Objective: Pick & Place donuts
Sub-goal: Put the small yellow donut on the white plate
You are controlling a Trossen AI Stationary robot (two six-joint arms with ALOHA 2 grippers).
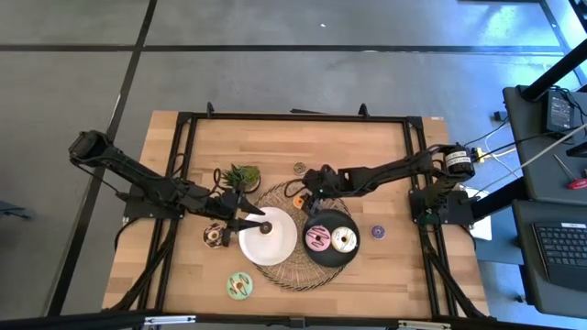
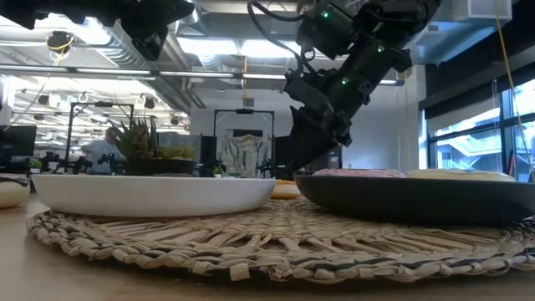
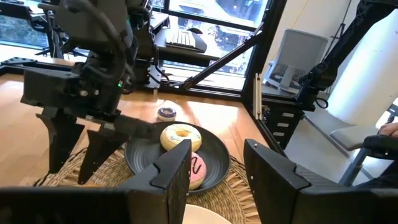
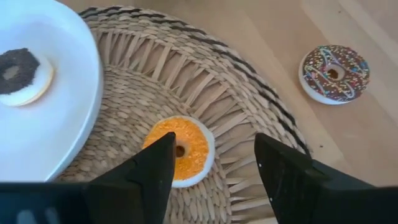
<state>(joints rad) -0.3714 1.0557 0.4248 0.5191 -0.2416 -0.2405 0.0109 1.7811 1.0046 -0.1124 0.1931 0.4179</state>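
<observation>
Our right gripper (image 4: 214, 165) hangs above the orange donut (image 4: 180, 149), which lies flat on the woven mat (image 4: 249, 112) directly between and just below the spread fingers; they hold nothing. A ring has no long axis, so we judge any approach angle will do. The white plate (image 4: 43, 118), carrying a dark-iced donut (image 4: 18, 74), sits just beside one finger and could be bumped. A sprinkled chocolate donut (image 4: 336, 73) lies well apart on the table. Our left gripper (image 3: 217, 171), fingers parted and empty, waits over the white plate, farther off.
</observation>
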